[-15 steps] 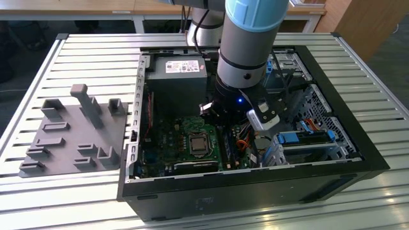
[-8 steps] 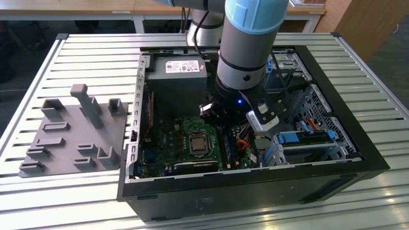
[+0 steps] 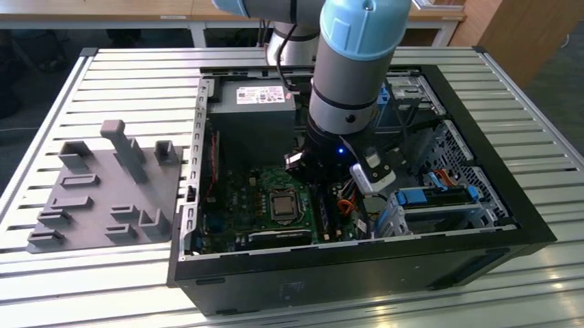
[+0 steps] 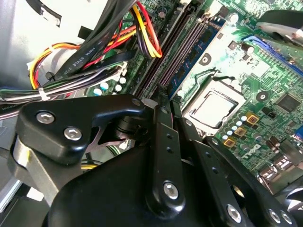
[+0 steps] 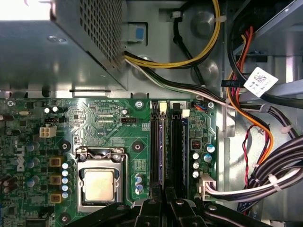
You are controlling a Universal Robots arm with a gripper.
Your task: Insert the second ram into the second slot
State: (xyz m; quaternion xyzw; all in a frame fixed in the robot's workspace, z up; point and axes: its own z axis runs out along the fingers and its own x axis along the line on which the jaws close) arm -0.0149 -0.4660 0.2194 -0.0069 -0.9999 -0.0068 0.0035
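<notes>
First wrist view: my tool (image 5: 164, 205), jaws together, sits over one end of the memory slots (image 5: 164, 146), lined along their length.

The motherboard (image 5: 94, 127) is green, with black memory slots (image 5: 155, 142) and a silver processor socket (image 5: 99, 182). The cables (image 5: 217, 28) are yellow, orange, red and black. The gripper (image 4: 164, 94) is black. The arm (image 3: 360, 27) is light blue and grey, the computer case (image 3: 365, 287) black, the table (image 3: 137, 68) pale grey with ribs.
</notes>
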